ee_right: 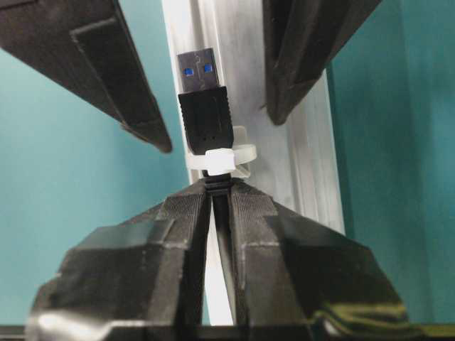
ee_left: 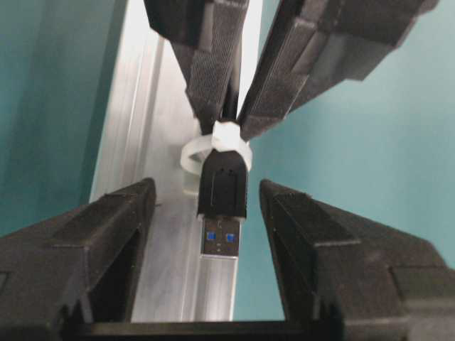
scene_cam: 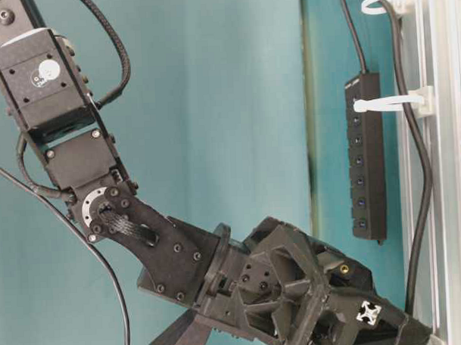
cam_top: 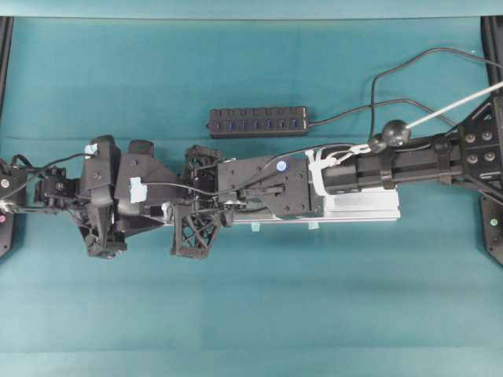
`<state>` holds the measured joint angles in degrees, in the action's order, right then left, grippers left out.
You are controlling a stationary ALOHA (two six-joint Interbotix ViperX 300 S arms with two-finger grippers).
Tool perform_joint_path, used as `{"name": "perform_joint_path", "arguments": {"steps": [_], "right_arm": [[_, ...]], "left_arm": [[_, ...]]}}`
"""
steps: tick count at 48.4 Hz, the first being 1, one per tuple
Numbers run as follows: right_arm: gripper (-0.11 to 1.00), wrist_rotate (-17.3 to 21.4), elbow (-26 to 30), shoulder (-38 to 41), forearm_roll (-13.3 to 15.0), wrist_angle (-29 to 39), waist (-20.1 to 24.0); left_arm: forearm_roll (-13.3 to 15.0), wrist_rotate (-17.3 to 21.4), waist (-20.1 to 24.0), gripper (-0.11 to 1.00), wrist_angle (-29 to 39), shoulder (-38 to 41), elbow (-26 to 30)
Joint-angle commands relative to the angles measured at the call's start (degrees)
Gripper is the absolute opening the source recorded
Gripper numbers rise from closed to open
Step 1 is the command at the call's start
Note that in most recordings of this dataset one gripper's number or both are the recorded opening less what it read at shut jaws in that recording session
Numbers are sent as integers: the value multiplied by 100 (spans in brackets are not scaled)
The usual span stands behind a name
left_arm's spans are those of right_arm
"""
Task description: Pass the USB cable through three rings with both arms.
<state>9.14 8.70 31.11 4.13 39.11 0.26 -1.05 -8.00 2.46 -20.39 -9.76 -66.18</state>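
On the rail (ee_left: 153, 234) mid-bench, plug (ee_left: 222, 195) pokes out through a ring (ee_left: 213, 150), silver tip bare. Right pincer (ee_right: 218, 206) is clamped on the cable (ee_right: 226, 284) just behind that ring, likely to feed the plug through and hold it steady. Left pincer (ee_left: 206, 213) sits parted, jaws flanking the plug, not touching, so it looks set to take over and pull. Two more rings (scene_cam: 387, 103) already carry the cable.

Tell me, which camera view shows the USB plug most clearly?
The left wrist view: the USB plug fills the centre, just through a ring. The right wrist view shows it nearly as well; overhead the arms hide it; table-level shows only cord.
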Motion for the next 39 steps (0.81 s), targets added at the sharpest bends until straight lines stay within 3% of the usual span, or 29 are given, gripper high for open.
{"name": "perform_joint_path", "arguments": {"steps": [1, 9, 39], "right_arm": [[-8, -9, 70, -53, -9, -26, 18], [-8, -9, 70, -53, -9, -18, 26], [-8, -18, -35, -202, -9, -237, 44]], "left_arm": [[-9, 9, -18, 54, -105, -26, 70], [-9, 53, -105, 21, -132, -26, 70], [-9, 35, -272, 21, 149, -114, 62]]}}
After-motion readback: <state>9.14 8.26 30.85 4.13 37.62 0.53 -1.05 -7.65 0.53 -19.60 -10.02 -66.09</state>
